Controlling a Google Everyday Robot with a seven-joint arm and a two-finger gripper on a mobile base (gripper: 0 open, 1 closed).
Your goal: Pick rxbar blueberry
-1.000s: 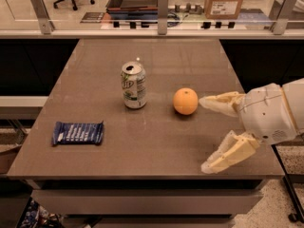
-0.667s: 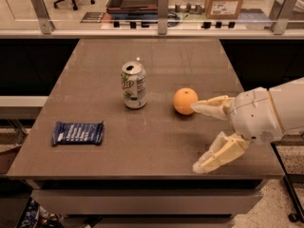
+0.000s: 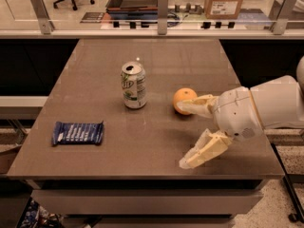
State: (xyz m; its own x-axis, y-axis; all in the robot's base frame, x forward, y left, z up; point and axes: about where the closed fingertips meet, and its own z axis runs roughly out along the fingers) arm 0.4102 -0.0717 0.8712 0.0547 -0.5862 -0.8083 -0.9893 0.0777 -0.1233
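The rxbar blueberry (image 3: 78,133) is a flat dark blue wrapper with white lettering, lying on the brown table (image 3: 156,70) near its front left corner. My gripper (image 3: 183,136) hovers over the table's right front part, far to the right of the bar. It is open and empty, with one cream finger (image 3: 195,105) just in front of an orange and the other (image 3: 203,151) nearer the table's front edge.
A green-white soda can (image 3: 134,85) stands upright at the table's middle. An orange (image 3: 184,99) sits right of it, beside my upper finger. A glass railing with metal posts (image 3: 163,6) runs behind the table. The table drops off to the floor on both sides.
My gripper and arm have moved left over the table, toward the orange and the table's middle. The bar, can and orange have not moved.
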